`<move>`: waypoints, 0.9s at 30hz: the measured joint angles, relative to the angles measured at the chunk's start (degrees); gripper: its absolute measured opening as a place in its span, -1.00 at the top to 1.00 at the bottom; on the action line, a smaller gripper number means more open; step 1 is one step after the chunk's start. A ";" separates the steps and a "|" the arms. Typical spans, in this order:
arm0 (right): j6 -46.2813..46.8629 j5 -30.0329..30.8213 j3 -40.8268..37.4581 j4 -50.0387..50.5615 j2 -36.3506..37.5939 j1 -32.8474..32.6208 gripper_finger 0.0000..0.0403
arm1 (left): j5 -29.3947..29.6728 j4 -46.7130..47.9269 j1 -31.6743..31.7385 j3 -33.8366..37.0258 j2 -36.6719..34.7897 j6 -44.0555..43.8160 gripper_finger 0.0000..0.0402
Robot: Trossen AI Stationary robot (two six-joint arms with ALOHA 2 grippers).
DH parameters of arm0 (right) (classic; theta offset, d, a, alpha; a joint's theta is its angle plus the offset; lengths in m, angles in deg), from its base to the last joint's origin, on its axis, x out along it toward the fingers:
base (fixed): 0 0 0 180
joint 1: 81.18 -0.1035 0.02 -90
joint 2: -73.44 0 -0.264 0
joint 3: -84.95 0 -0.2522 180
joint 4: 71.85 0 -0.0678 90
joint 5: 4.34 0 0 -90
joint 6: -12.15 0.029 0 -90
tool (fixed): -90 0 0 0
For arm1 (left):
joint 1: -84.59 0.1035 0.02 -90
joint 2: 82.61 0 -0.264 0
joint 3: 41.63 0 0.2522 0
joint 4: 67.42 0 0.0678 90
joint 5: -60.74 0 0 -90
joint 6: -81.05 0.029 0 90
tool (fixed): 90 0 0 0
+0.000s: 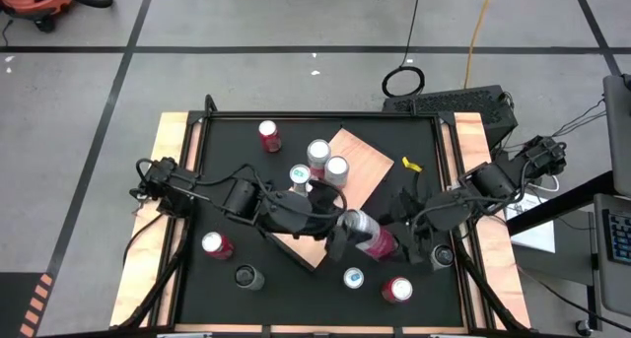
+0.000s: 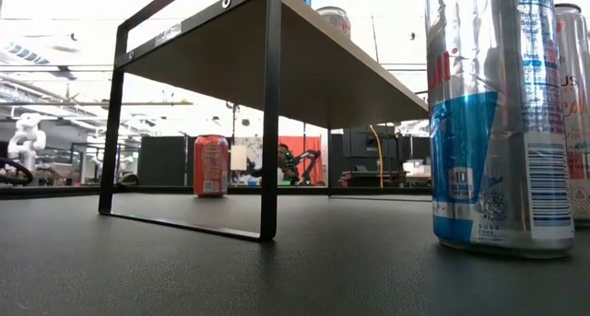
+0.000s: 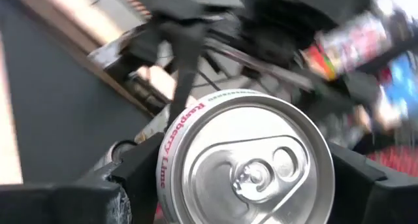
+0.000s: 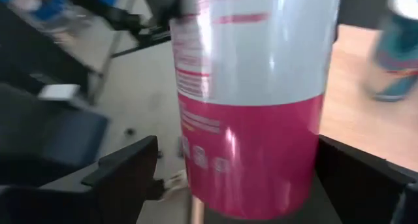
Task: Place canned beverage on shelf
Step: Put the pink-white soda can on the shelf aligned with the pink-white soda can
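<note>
A silver and pink can lies on its side in the air, just off the near right edge of the tan shelf. My left gripper is shut on its silver top end. My right gripper is open around the pink bottom end. One of its fingers stands visibly clear of the can. Three cans stand on the shelf, among them one with a silver top. My left gripper pinches the can's side wall near its top end between its two fingers. The fingers come nearly level from the table's left and lie along the can, whose lid faces the wrist. The can is clear of the table. Whether my right gripper's other finger touches the can, I cannot tell.
Loose cans stand on the black table: red ones, a dark one, a silver-topped one. A yellow scrap lies by the shelf. In the low view the shelf's black frame and a blue can stand close.
</note>
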 joint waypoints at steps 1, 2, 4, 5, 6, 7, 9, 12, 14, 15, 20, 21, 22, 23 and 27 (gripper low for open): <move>0.06 -1.53 0.00 -0.79 0.00 0.09 -0.87 | -1.55 -1.07 0.00 0.00 0.01 4.27 -0.49; 0.29 -2.73 0.00 -1.57 0.00 0.12 -0.87 | -3.08 -2.12 0.12 0.00 0.01 8.35 -0.49; 0.58 -4.41 0.00 -2.67 -0.04 0.44 -0.87 | -6.23 -3.41 0.39 0.00 0.01 15.91 -0.49; 0.60 -5.30 0.00 -3.13 -0.06 0.66 -0.87 | -7.56 -3.86 0.56 0.00 -0.01 18.71 -0.49; 0.61 -6.19 0.00 -3.45 -0.06 0.88 -0.87 | -8.51 -4.14 0.65 0.00 0.01 21.08 -0.49; 0.62 -6.36 0.00 -3.84 -0.06 0.95 -0.87 | -9.11 -4.39 0.76 0.00 -0.01 22.79 -0.49; 0.17 -6.32 0.00 -4.51 -0.06 1.23 -0.87 | -10.44 -4.84 1.21 0.00 -0.01 24.31 -0.49; -0.30 -6.33 0.00 -4.96 -0.09 1.64 -0.87 | -12.51 -5.05 1.93 0.00 -0.01 24.74 -0.49; -0.58 -5.47 0.00 -5.21 -0.14 1.96 -0.87 | -13.75 -5.32 2.35 0.00 -0.01 25.90 -0.49; -0.75 -4.91 -0.02 -5.54 -0.15 2.09 -0.87 | -13.86 -5.69 2.46 0.00 -0.01 26.69 -0.49; -3.33 -4.87 -0.02 -7.87 -0.15 3.13 -0.87 | -16.13 -8.40 2.92 0.00 -0.01 31.49 -0.49; -3.87 -4.89 -0.02 -8.57 -0.15 3.27 -0.87 | -16.69 -8.63 2.98 0.00 -0.01 32.32 -0.49; -4.43 -4.92 -0.02 -9.04 -0.15 3.44 -0.87 | -17.35 -8.78 3.09 0.00 -0.01 33.25 -0.49; -4.81 -4.93 -0.02 -9.43 -0.15 3.55 -0.86 | -17.68 -9.05 3.10 0.00 -0.01 33.67 -0.49; -6.04 -6.59 -0.02 -10.48 -0.15 3.90 -0.76 | -17.97 -9.21 3.39 0.00 -0.01 34.92 -0.49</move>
